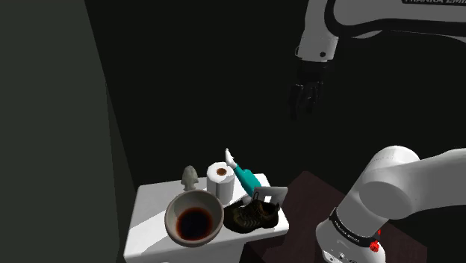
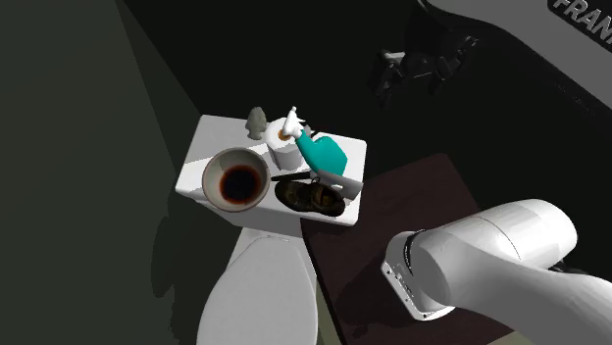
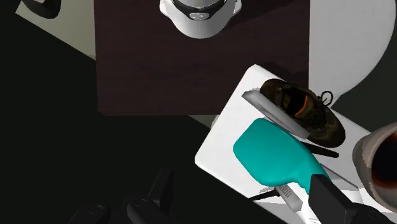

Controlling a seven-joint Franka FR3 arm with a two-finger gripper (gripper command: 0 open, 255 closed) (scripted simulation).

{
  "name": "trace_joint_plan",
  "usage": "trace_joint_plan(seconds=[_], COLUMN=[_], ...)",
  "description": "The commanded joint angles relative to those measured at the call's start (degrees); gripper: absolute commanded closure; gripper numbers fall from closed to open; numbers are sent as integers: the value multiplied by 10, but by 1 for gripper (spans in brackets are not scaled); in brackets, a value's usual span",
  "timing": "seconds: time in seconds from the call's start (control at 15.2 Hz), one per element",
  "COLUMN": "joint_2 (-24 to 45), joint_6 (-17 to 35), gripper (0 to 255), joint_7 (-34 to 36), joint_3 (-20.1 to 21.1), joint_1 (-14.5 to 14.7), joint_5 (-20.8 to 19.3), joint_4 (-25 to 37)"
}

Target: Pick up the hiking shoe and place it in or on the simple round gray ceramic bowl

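So, status for you, working outward from the robot in the shoulder view. Closest is the stand point(image 1: 302, 193), dark-brown top, w/ the white arm rising off it. Just past its edge sits a white toilet tank lid point(image 1: 149, 217), which carries everything.

Hiking shoe point(image 1: 252, 214): dark brown w/ an orange accent, lying on the tank lid at the edge nearest the stand, upright on its sole as far as you can judge. Bowl point(image 1: 173, 205) is just beside it, on the shoulder view's left; round, pale rim, dark inside, nothing in it. Can't tell if shoe & bowl touch.

Behind the shoe a teal spray bottle point(image 1: 245, 179) leans w/ its nozzle up; a separate grey piece hangs over or against the shoe, can't tell which. Next to that is a paper roll point(image 1: 219, 183), then a small grey object point(image 1: 190, 176) at the far edge.

End effector point(image 1: 305, 101) hangs high in the air, well apart from the lid. In the wrist view the fingers point(image 3: 159, 191) stand apart w/ nothing between them, so it's released & carrying nothing.

Progress, imo: nothing done yet. Approach, grasp, lift, carry & drop into the bowl are all left. Watch the bottle when you descend; it crowds the shoe's back side.
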Motion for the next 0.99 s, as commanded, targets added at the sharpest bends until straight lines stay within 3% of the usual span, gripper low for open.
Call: trace_joint_plan(seconds=[0.0, 0.53, 0.92], joint_2=[0, -86, -90], joint_6=[0, 116, 225], gripper=[0, 0, 0], joint_7=[0, 154, 275], joint_3=[0, 103, 208], joint_1=[0, 13, 42], joint_5=[0, 92, 183], joint_4=[0, -158, -238])
